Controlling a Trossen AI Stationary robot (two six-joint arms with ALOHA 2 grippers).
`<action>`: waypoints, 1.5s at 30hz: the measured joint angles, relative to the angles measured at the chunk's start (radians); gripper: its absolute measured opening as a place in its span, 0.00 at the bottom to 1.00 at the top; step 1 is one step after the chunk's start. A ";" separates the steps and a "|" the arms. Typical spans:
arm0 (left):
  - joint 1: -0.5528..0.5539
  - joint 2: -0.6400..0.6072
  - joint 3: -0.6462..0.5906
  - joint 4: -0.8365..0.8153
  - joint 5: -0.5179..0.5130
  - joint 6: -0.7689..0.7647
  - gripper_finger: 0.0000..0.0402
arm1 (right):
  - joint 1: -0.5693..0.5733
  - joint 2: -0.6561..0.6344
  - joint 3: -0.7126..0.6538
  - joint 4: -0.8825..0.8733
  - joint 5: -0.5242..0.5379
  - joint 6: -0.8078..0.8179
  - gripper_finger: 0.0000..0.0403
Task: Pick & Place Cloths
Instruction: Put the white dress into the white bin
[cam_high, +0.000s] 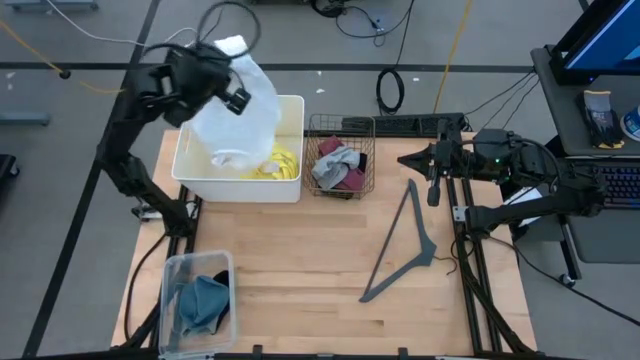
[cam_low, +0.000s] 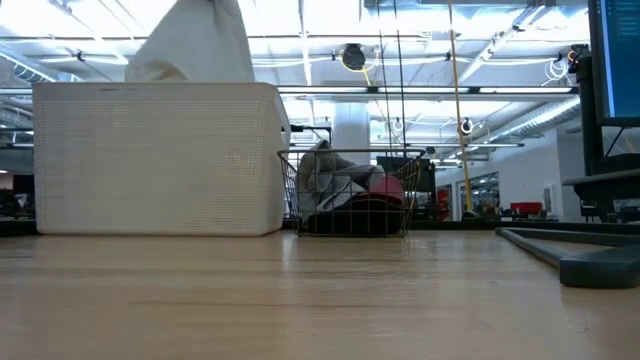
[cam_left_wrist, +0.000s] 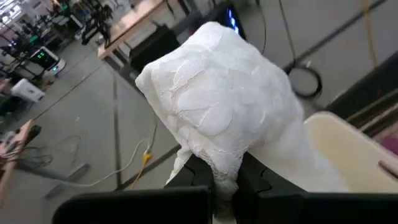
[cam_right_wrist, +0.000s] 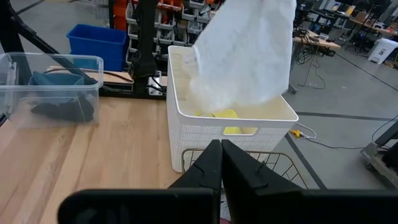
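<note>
So the left gripper (cam_high: 238, 62) pinches the white cloth (cam_high: 240, 115) above the white bin (cam_high: 290, 150) at the table's far-left corner. Right gripper (cam_high: 404, 158), fingers pressed together, waits by the right edge.

One camera hangs above me and looks straight down on the whole table (cam_high: 330, 290), my left arm on the picture's left. Another sits at table-top height near the front edge and looks level across the wood to the white bin (cam_low: 155, 160) and wire basket (cam_low: 350, 195) at the far edge. My left wrist camera sits close behind the white cloth (cam_left_wrist: 224, 106), facing the floor beyond. My right wrist camera looks across the table at that same bin (cam_right_wrist: 230, 134), basket and cloth.
</note>
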 joint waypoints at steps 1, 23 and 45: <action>0.002 0.014 0.000 -0.014 0.002 0.000 0.03 | 0.000 0.000 0.000 0.000 0.000 0.000 0.00; 0.042 0.074 -0.403 -0.109 0.415 -0.097 0.03 | 0.000 0.000 0.000 -0.011 0.000 0.001 0.00; 0.252 0.074 -0.871 0.045 0.803 -0.155 0.03 | 0.000 0.000 0.000 -0.011 0.000 0.002 0.00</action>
